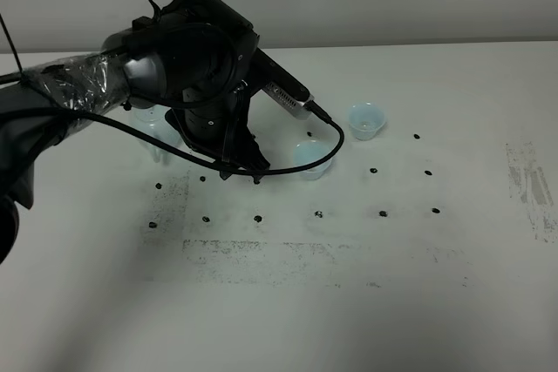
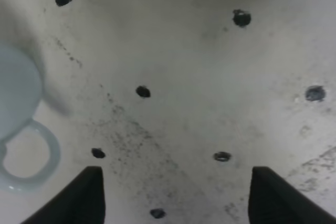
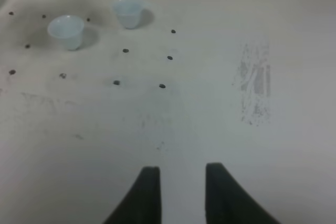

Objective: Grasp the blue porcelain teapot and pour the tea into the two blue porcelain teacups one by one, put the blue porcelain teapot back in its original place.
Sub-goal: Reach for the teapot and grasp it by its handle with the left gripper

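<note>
The blue porcelain teapot [image 1: 159,134] stands at the back left, mostly hidden behind my left arm. In the left wrist view its round body [image 2: 16,95] and loop handle [image 2: 47,156] show beside the fingers. My left gripper [image 1: 241,173] [image 2: 178,203] is open and empty, pointing down over the table to the right of the teapot and apart from it. The two blue porcelain teacups stand upright, one [image 1: 311,160] [image 3: 65,31] just right of the left gripper and one [image 1: 366,119] [image 3: 127,11] further back right. My right gripper [image 3: 181,192] is mostly closed and empty, well away from the cups and out of the exterior view.
The white table [image 1: 349,302] carries rows of small black dot marks [image 1: 383,213] and scuffed grey patches at the front [image 1: 305,259] and far right [image 1: 532,185]. A black cable [image 1: 288,163] hangs from the left arm close to the nearer cup.
</note>
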You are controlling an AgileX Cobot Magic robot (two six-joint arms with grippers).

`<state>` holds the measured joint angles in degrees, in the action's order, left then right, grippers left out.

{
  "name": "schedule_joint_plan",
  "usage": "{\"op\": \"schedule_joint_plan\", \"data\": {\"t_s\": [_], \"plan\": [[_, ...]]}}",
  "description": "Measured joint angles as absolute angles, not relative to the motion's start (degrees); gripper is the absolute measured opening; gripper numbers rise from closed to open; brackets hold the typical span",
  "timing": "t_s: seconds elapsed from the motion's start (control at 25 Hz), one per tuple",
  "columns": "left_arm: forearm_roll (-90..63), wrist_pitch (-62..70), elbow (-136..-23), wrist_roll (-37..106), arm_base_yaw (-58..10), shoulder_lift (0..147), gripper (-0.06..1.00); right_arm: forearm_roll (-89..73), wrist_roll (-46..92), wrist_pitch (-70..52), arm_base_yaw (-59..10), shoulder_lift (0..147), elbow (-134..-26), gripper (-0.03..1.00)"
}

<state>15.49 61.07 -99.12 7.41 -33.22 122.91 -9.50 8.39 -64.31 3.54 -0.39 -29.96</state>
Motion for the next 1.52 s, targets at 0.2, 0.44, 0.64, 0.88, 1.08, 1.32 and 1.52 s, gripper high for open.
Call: {"op": "schedule_joint_plan", "data": {"t_s": [0.2,0.44,0.64,0.88,1.08,1.32,1.52], "plan": [[16.0,60.8,-99.1,12.6,-31.6,124.6,0.6,-10.2,8.4,-64.3,3.5,-0.4,-30.0,0.24],[16.1,60.7,-99.1,12.8,-30.3,126.1,0.6,-10.3,8.4,-64.3,3.5,-0.4,-30.0,0.24],[17.2,60.3,-99.1,12.8,-29.7,127.9,0.6,-10.3,8.4,-64.3,3.5,-0.4,-30.0,0.24],[20.2,58.4,-99.1,12.8,-29.2,129.0,0.6,-10.3,8.4,-64.3,3.5,-0.4,-30.0,0.24],[20.9,57.6,-99.1,12.8,-28.1,129.4,0.6,-10.3,8.4,-64.3,3.5,-0.4,-30.0,0.24],[23.3,60.7,-99.1,10.5,-27.9,129.5,0.6,-10.3,8.4,-64.3,3.5,-0.4,-30.0,0.24],[25.6,63.5,-99.1,6.8,-27.9,129.5,0.6,-10.3,8.4,-64.3,3.5,-0.4,-30.0,0.24]]}}
